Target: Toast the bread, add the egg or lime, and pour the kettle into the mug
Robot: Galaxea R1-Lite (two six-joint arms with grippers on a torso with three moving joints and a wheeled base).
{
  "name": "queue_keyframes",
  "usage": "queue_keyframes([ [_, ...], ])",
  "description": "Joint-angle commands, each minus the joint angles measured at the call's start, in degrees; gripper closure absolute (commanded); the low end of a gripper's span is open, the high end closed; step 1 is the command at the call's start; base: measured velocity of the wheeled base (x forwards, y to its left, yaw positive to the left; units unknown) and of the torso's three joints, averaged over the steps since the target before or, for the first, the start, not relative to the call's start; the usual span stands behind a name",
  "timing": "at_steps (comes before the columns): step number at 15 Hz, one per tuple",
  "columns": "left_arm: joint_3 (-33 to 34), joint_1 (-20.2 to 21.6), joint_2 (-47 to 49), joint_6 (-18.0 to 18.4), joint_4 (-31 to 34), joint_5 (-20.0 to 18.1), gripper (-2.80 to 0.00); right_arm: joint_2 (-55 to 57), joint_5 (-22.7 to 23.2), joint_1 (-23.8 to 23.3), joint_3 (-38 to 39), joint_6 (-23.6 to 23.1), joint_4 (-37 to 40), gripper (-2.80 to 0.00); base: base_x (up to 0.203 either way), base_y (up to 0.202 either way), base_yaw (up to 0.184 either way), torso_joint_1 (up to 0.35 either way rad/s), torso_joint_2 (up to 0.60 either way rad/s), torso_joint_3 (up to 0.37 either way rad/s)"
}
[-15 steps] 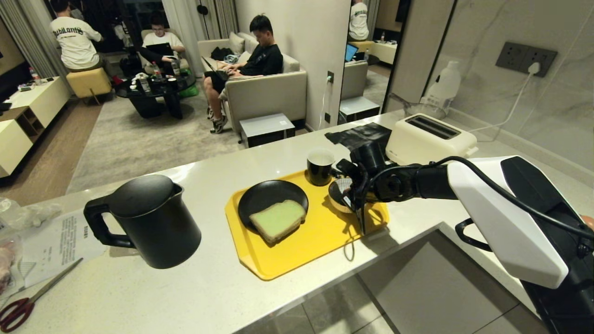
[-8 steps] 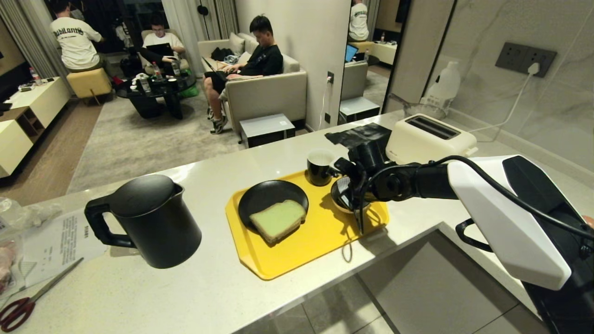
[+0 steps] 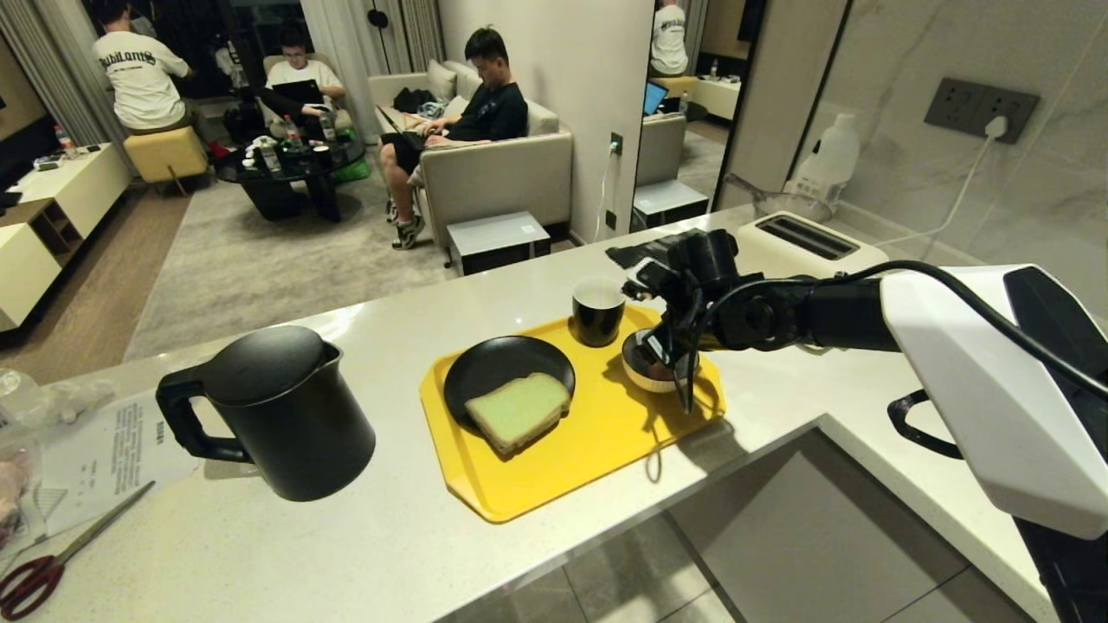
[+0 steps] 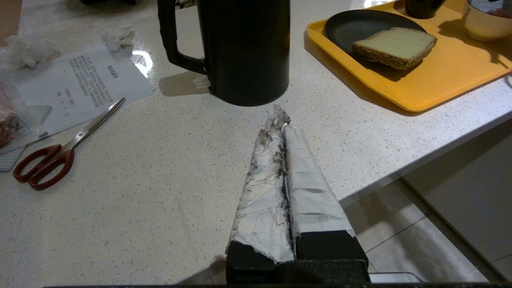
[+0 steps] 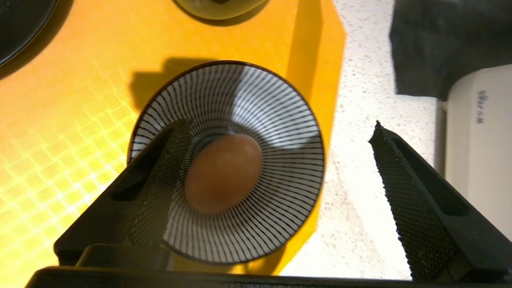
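Lifted since a second ago, the right gripper [image 5: 280,132] hangs spread over one egg [image 5: 223,173], seemingly blurred, in one striped bowl [image 5: 276,120]; its arm half hides that bowl. Left gripper [image 4: 279,117] pressed together.

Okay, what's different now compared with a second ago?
The right gripper has lifted away from the striped bowl with its jaws spread open; the egg lies in the bowl. Kettle, bread, mug and shut left gripper stayed put.
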Motion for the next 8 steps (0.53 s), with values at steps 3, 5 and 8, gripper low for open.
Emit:
queue_keyframes([
  [3,0.01,0.01,-0.18,-0.04,0.02,0.01,0.0,-5.71,-0.12,0.08,2.15,0.76,0.09,-2.8,0.0,0.0,0.0,0.0,0.0,0.0],
  [5,0.01,0.01,-0.18,-0.04,0.02,0.01,0.0,-10.3,-0.12,-0.06,5.46,1.89,0.09,-2.8,0.0,0.0,0.0,0.0,0.0,0.0],
  [8,0.01,0.01,-0.18,-0.04,0.02,0.01,0.0,-19.89,-0.46,-1.07,11.22,4.45,0.26,-2.8,0.0,0.0,0.0,0.0,0.0,0.0],
])
